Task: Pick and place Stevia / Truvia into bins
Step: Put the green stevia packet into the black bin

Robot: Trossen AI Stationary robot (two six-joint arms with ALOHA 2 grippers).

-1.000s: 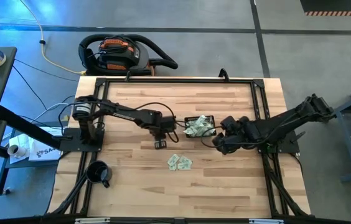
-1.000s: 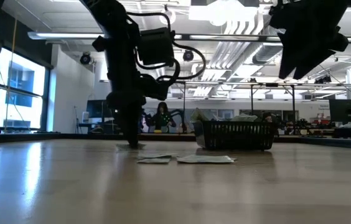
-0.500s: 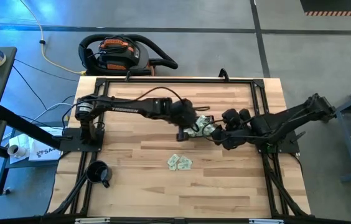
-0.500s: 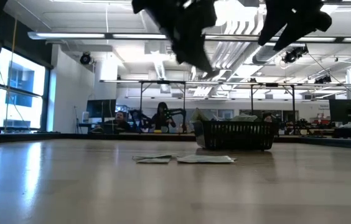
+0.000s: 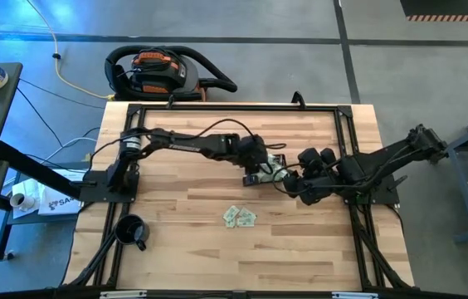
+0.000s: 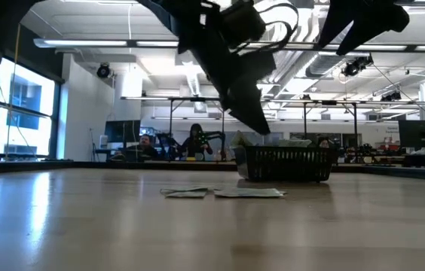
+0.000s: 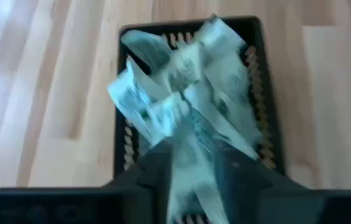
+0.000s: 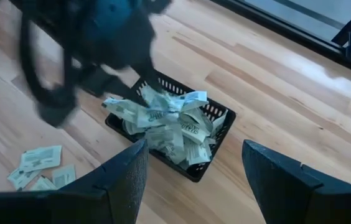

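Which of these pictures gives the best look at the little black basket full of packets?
The right wrist view: the black basket shows whole, sachets heaped above its rim. The left wrist view is blurred and cuts off its near end. The low view shows only its side wall. From above, the left gripper covers most of it.

Black mug (image 5: 132,231), near table corner; orange-black vacuum (image 5: 158,70), floor beyond table; seated person (image 6: 195,141), background.
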